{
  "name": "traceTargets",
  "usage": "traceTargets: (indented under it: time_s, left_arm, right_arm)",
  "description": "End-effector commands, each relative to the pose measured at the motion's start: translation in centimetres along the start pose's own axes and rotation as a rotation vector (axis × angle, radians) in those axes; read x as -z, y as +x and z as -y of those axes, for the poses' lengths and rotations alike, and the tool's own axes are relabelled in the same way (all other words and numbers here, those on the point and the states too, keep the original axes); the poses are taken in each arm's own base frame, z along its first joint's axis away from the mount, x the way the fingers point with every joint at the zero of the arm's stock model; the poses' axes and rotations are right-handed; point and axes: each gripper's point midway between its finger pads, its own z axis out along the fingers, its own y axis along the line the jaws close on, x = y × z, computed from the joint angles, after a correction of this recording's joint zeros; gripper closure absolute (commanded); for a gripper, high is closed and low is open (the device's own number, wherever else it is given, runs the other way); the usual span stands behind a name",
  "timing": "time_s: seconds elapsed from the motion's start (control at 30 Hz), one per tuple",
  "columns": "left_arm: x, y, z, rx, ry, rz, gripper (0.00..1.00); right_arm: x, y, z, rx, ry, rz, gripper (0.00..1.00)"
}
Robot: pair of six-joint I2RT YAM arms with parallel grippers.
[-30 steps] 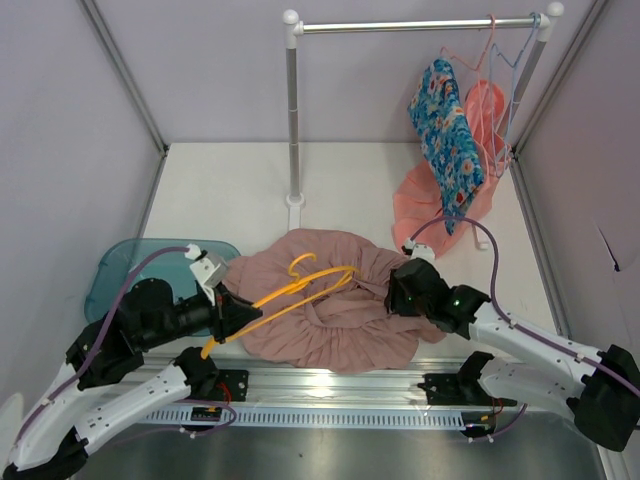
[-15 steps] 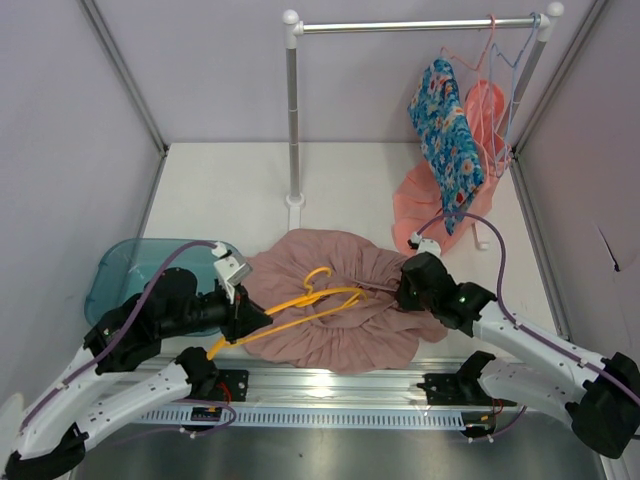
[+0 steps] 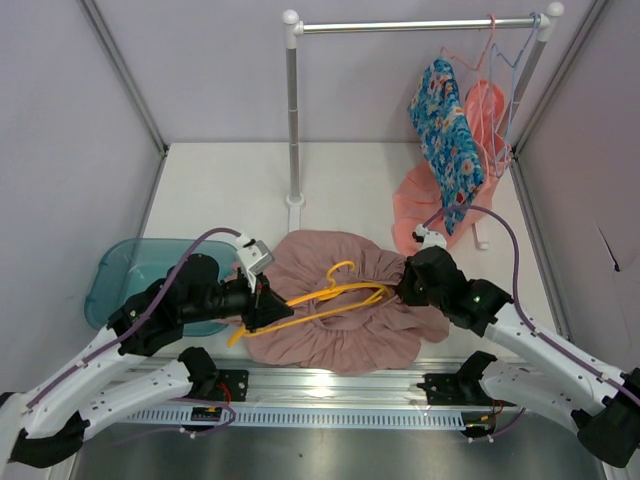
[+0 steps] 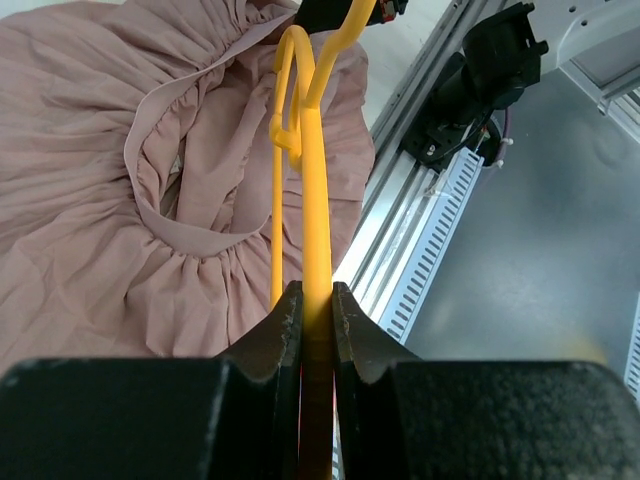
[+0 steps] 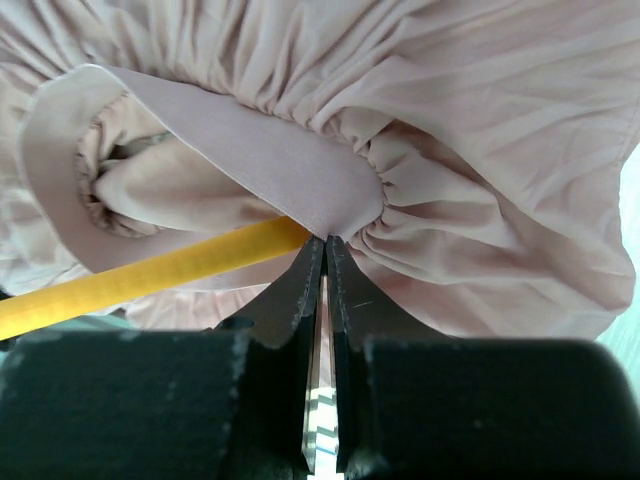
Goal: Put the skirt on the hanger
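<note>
The left arm [image 3: 150, 320] lies low at 8 o'clock, pointing toward 3, its left hand [image 3: 262, 298] clamped tight on the yellow hanger [image 3: 330, 295] above the pink skirt [image 3: 340, 335] spread on the white surface [image 3: 220, 190], while the right arm [image 3: 520, 325] reaches in from 4 o'clock, its right hand [image 3: 405, 285] pinched closed on the waistband [image 5: 300, 180].

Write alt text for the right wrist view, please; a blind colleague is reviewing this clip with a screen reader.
The right end effector pinches the waistband of a gathered pink skirt between its black fingers, which are almost together. A yellow hanger arm runs from the lower left up to the waistband beside the fingertips.
</note>
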Motion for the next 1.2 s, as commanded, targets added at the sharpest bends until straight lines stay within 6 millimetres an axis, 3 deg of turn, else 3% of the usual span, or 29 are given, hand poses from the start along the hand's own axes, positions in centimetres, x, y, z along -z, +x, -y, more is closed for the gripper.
traceTargets:
  time_s: [0.0, 0.27, 0.67, 0.9, 1.17]
  left_arm:
    - [-0.5, -2.8, 1.0, -0.061, 0.044, 0.103, 1.0]
    - [-3.3, -3.9, 1.3, -0.069, 0.1, 0.139, 1.0]
    - [-8.6, -3.0, 1.3, -0.011, 0.184, 0.114, 1.0]
    - [-12.0, -3.0, 1.0, 0.034, 0.219, 0.113, 1.0]
    - [-14.4, -2.8, 0.6, 0.095, 0.228, 0.091, 1.0]
  right_arm:
    - [2.1, -2.4, -1.7, 0.01, -0.061, 0.047, 0.94]
    - [4.2, -3.6, -3.1, 0.032, -0.103, 0.054, 0.94]
    - [6.5, -4.6, -5.3, 0.039, -0.17, 0.075, 0.95]
    - [7.2, -3.8, -6.6, 0.068, -0.187, 0.074, 0.95]
    - [6.4, -2.9, -5.6, 0.081, -0.158, 0.099, 0.88]
